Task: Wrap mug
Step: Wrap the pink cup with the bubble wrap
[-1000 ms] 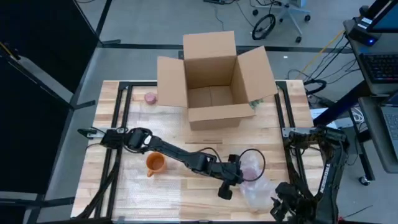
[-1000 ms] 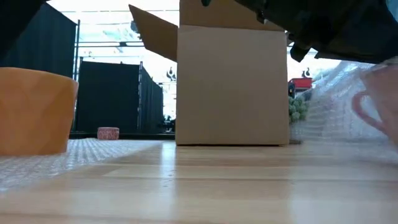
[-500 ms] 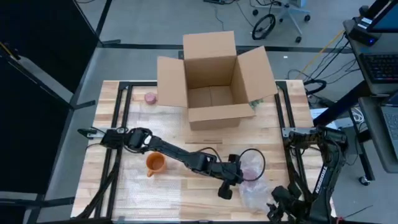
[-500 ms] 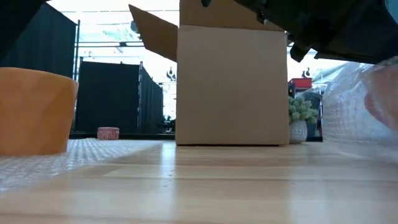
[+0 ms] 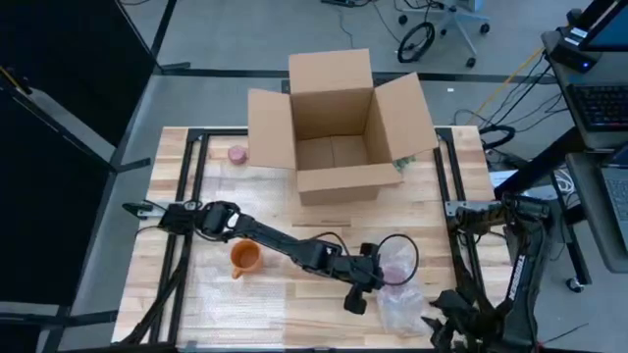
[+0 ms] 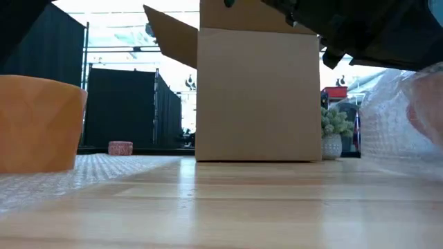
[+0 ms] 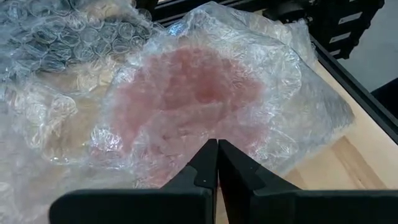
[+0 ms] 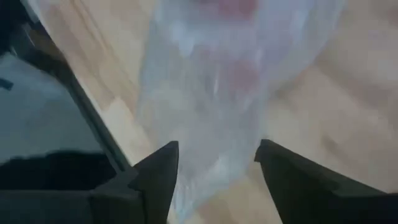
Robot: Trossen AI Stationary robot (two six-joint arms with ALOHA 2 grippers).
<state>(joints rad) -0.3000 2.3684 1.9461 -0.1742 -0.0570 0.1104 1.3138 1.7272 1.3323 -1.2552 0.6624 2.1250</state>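
Since a second ago: right hand drawn back a little toward the near right corner of the surface, fingers now spread apart. In the low view, bubble wrap slumped rightward, uncovering the small potted plant behind it; pink mug inside the wrap shifted right, handle outline gone.

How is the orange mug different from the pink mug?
The orange mug is bare, while the pink mug is covered in bubble wrap. The orange mug sits alone beside the left arm; the pink mug lies near the left gripper. Both rest on the wooden table.
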